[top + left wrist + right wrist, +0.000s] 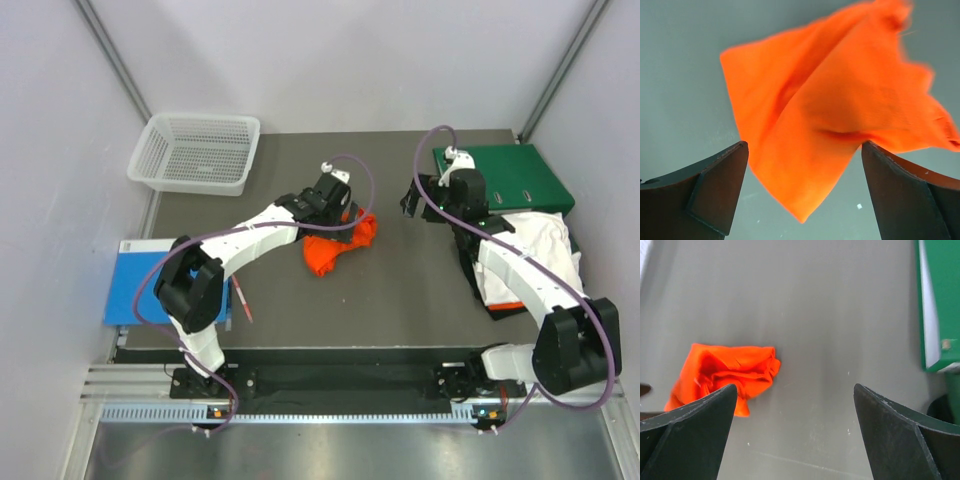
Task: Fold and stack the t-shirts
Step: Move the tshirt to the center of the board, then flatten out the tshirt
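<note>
A crumpled orange t-shirt [337, 243] lies on the grey table mat, mid-table. My left gripper [343, 213] hovers over its far edge. In the left wrist view the orange t-shirt [840, 110] fills the upper frame and a pointed corner hangs between the wide-open jaws of the left gripper [805, 175], untouched by either finger. My right gripper [413, 203] is open and empty over bare mat to the right of the shirt. The right wrist view shows that gripper [795, 410] with the orange shirt [725, 370] to its left. A white t-shirt [540, 245] lies bunched at the right, partly under the right arm.
A green binder [515, 175] lies at the back right, its edge in the right wrist view [940, 300]. A white mesh basket [195, 152] stands at the back left. A blue book [135, 282] and a red pen [243, 300] lie at the front left.
</note>
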